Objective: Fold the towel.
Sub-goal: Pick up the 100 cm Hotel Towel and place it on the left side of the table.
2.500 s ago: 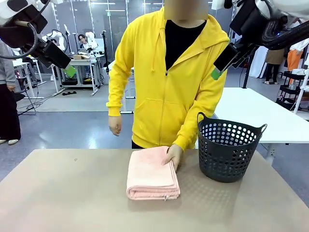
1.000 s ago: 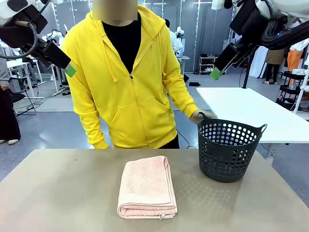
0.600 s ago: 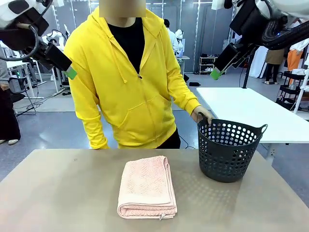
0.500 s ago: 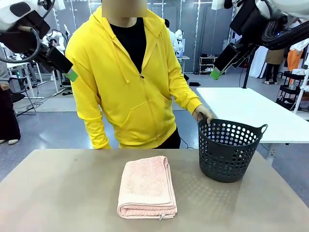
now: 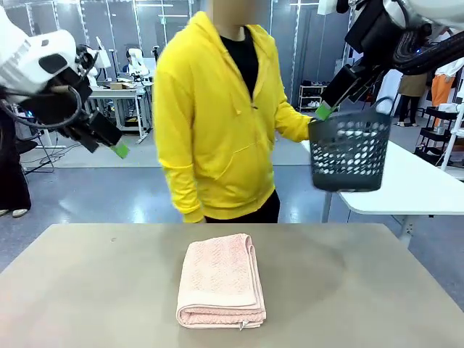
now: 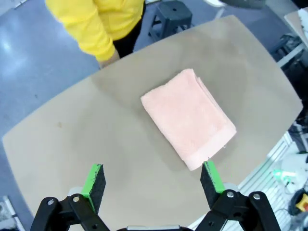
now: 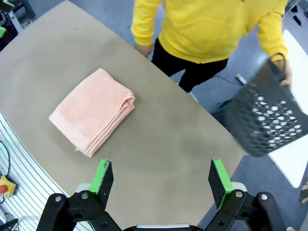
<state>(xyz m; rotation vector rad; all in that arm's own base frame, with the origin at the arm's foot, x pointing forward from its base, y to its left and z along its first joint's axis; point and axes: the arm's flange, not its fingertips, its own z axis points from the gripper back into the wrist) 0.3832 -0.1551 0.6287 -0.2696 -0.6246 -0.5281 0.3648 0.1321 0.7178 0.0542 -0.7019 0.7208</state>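
The salmon-pink towel [image 5: 221, 281] lies folded into a thick rectangle on the brown table [image 5: 87, 290], near its front middle; it also shows as the towel [image 6: 189, 116] from the left wrist and the towel [image 7: 92, 110] from the right wrist. My left gripper [image 5: 116, 148] hangs high at the left, well above the table, and its own view shows the left gripper [image 6: 153, 181] open and empty. My right gripper [image 5: 325, 109] is raised at the upper right; the right gripper [image 7: 159, 176] is open with nothing between its fingers.
A person in a yellow hoodie [image 5: 217, 123] stands at the far edge, turned right, holding a dark grey perforated basket [image 5: 349, 151] up in the air over a white side table [image 5: 406, 181]. The basket [image 7: 267, 118] is off the brown table.
The person has lifted the basket off the table and swung it up to the right. My left arm has come lower and inward. The towel has not moved in the last second.
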